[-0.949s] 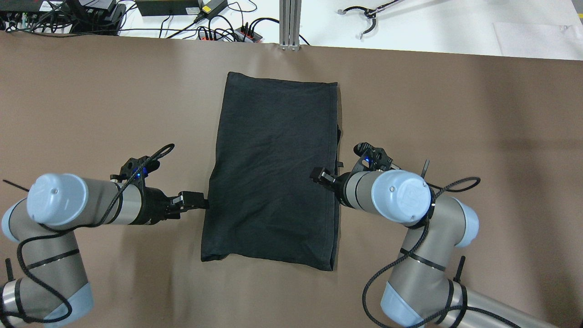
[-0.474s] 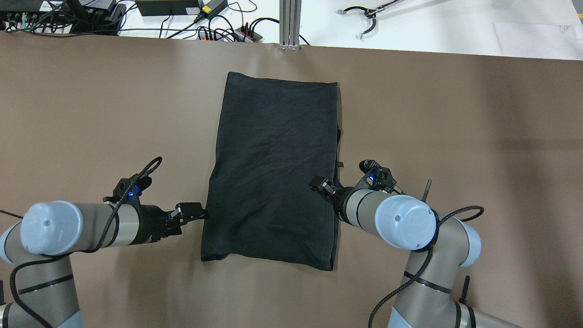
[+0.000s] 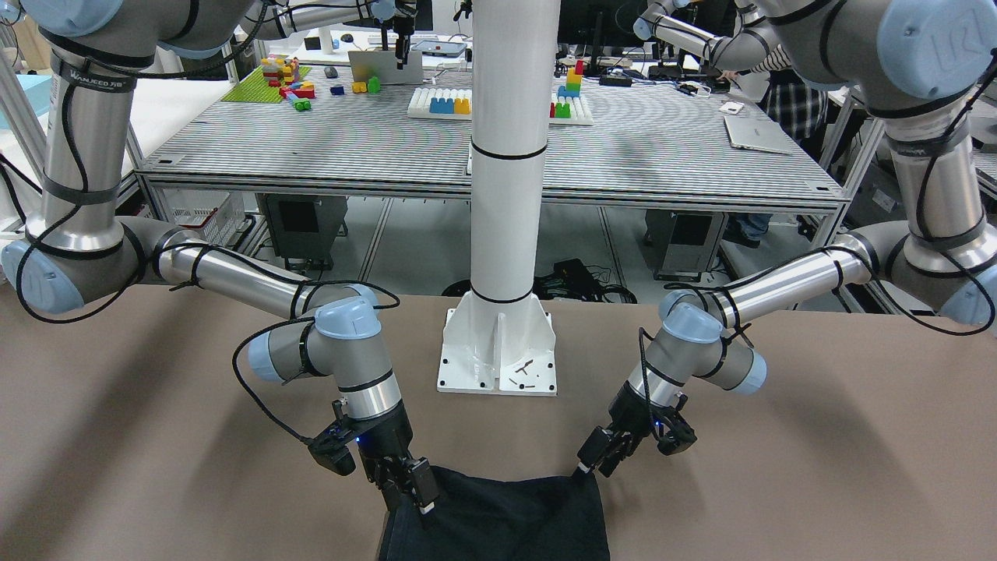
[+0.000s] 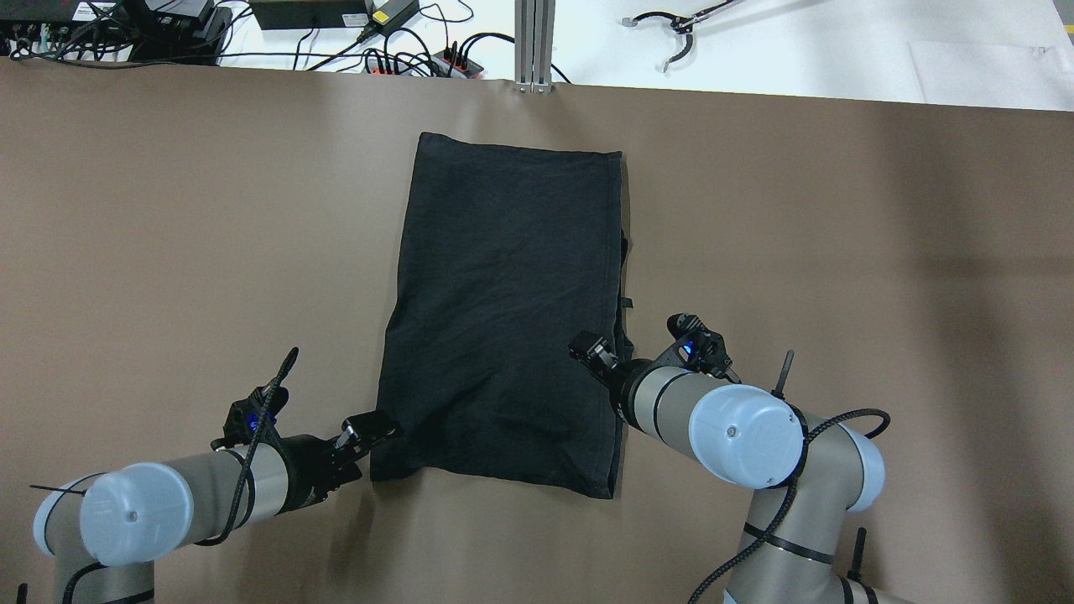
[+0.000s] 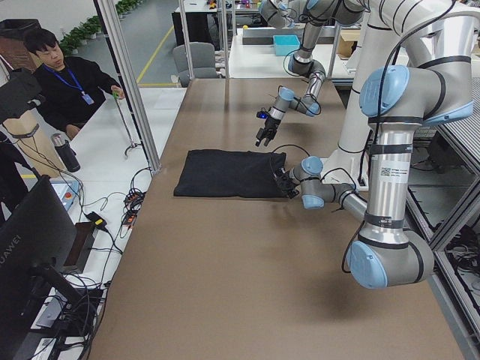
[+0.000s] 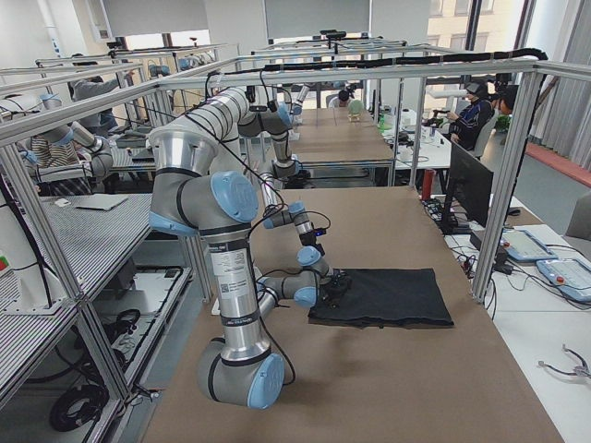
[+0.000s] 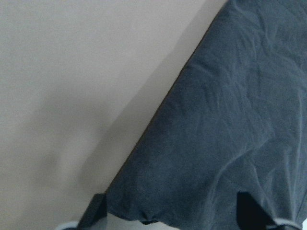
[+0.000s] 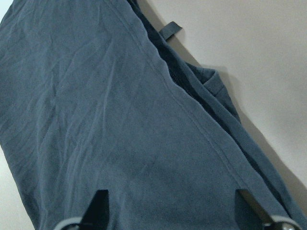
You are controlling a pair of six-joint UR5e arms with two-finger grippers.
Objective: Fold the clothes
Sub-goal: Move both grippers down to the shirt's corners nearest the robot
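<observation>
Overhead exterior: left end effector and right end effector gape wide at clothes.

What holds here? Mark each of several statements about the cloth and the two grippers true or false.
The black cloth lies flat on the table. True.
The left gripper is at the cloth's far edge. False: it is at the cloth's near left corner, on the robot's side.
The right gripper is shut on the cloth. False: its jaws stand open over the cloth's right edge.
A white post stands on the table, apart from the cloth. True.
</observation>
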